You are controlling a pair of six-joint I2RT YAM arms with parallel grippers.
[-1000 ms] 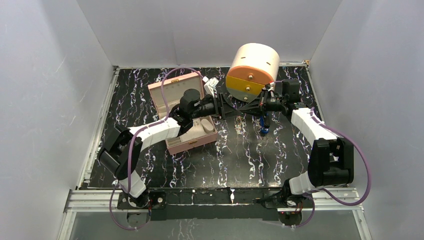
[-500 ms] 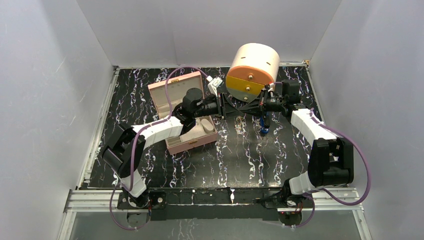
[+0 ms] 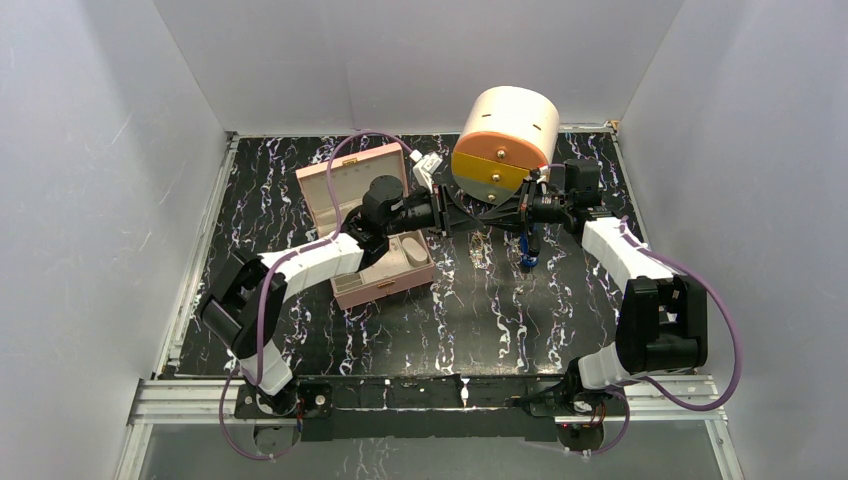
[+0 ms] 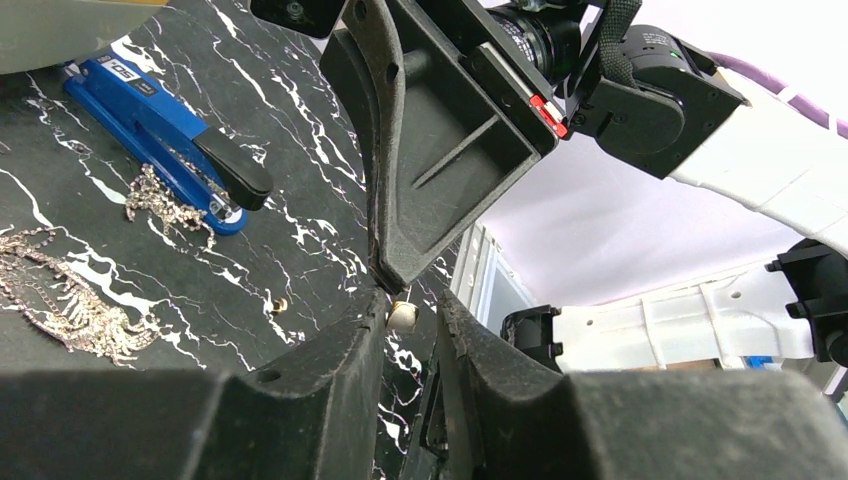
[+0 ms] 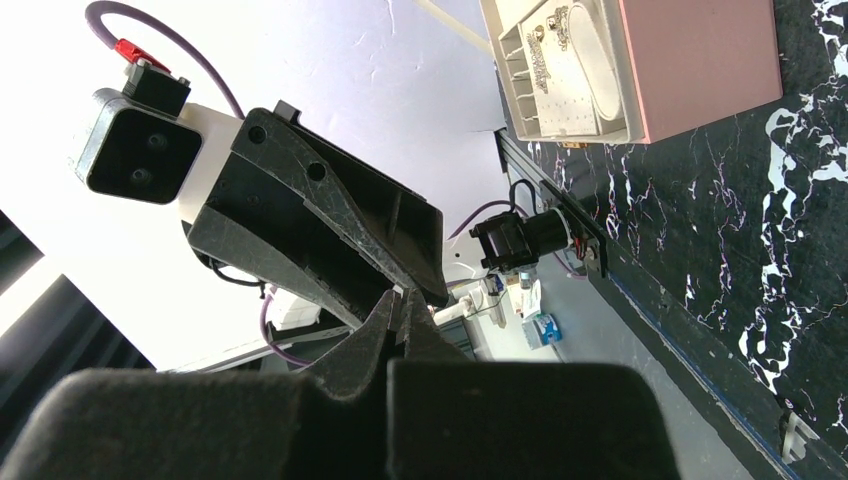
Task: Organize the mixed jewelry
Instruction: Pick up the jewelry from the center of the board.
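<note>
Now, notes at the hand-over:

- Both arms meet in the air over the far middle of the table [image 3: 500, 320], in front of the round drawer case [image 3: 505, 130] and just right of the pink box [image 3: 390, 280].
- Right gripper [image 4: 388, 283]: clamped tight, with a small earring [image 4: 403, 317] hanging from its tip by a gold wire, pale bead downmost.
- Change: the left gripper [image 4: 412, 305] stood wide a second ago and is now drawn in to a narrow gap either side of the bead. Cannot tell whether its pads bear on it.
- Right gripper unchanged; arms barely shifted.
- Reading: the earring is passing from right to left, probably bound for the pink box.
- Rest of the mixed jewelry [image 4: 75, 290] lies on the table: silver chains [image 4: 160, 200] and a tiny gold piece [image 4: 280, 304] beside the blue object [image 4: 140, 105].
</note>
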